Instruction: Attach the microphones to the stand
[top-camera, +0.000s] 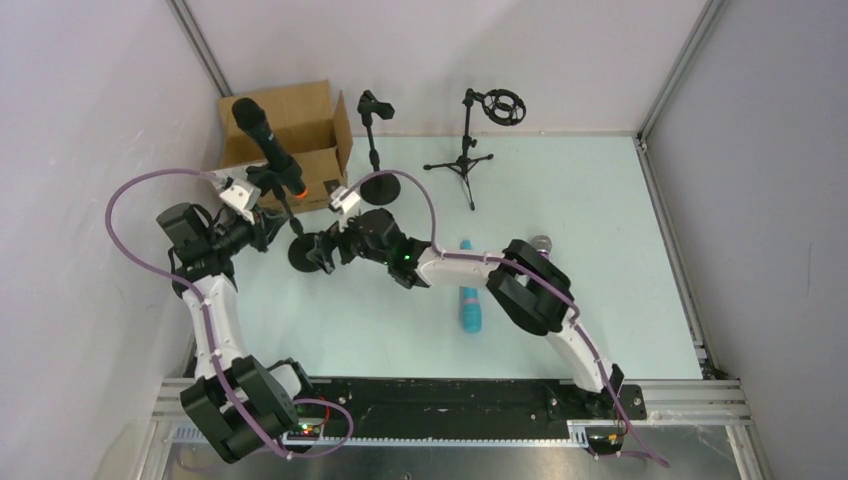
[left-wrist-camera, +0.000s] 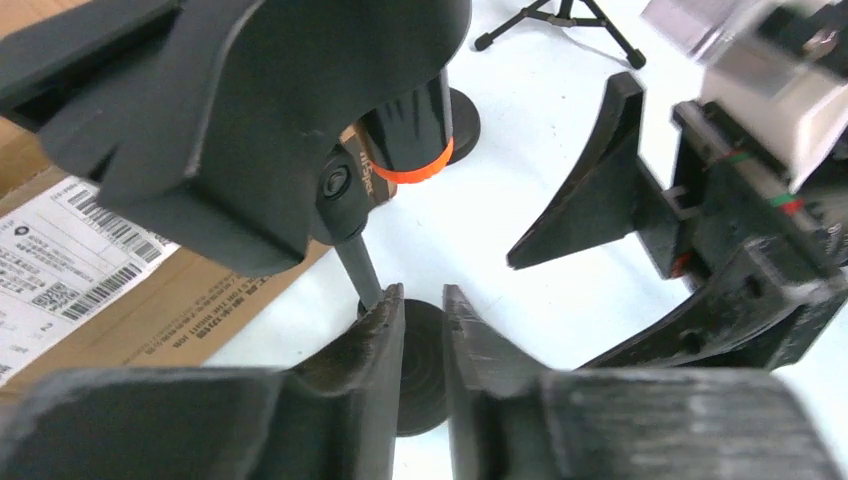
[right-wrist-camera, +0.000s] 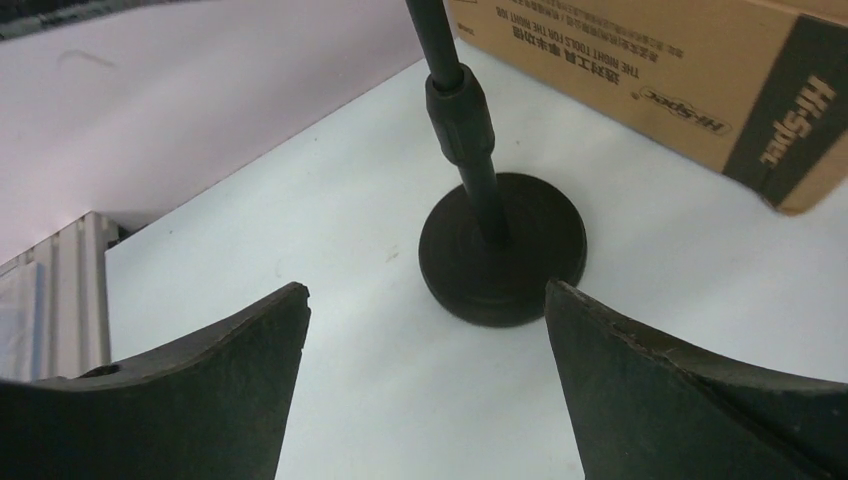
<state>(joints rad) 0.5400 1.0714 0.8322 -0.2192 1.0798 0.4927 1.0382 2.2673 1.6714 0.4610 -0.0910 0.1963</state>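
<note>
The all-black microphone (top-camera: 262, 132) with the orange-red end (top-camera: 298, 190) sits tilted in the clip of a round-base stand (top-camera: 305, 253). In the left wrist view the microphone's end (left-wrist-camera: 412, 135) shows above the stand's pole (left-wrist-camera: 358, 270). My left gripper (top-camera: 284, 222) (left-wrist-camera: 423, 295) is nearly shut and empty, its fingers just left of the pole. My right gripper (top-camera: 319, 250) (right-wrist-camera: 425, 290) is open, just short of the stand's base (right-wrist-camera: 503, 250). The turquoise microphone (top-camera: 468, 292) lies on the table. The purple microphone's silver head (top-camera: 540, 243) peeks out behind the right arm.
A cardboard box (top-camera: 292, 122) stands at the back left, close behind the stand. A second round-base stand (top-camera: 377, 150) with an empty clip and a tripod stand (top-camera: 464, 158) with a ring mount stand at the back. The right gripper's fingers (left-wrist-camera: 600, 215) show in the left wrist view.
</note>
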